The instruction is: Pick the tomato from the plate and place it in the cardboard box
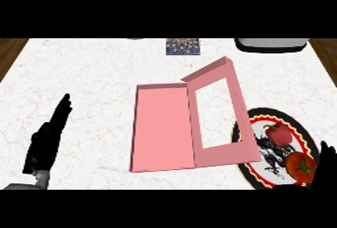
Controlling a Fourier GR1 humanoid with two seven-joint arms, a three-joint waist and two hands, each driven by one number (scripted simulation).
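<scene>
Head view is showing the counter (92, 75) lying wide and bare on the left, its far corners meeting wood. The box (163, 129) is sitting open at the middle, and its windowed lid (220, 116) is leaning right over the plate's left rim. The plate (260, 171) is sitting near the right edge, leaving little room beyond it. The tomato (302, 165) is lying on the plate's near right part, with a pepper (279, 134) just behind it. The right hand (327, 165) is showing at the right edge just beside the tomato; I cannot tell whether it is grasping. The left hand (47, 138) is resting released at lower left, fingers straight, touching nothing.
</scene>
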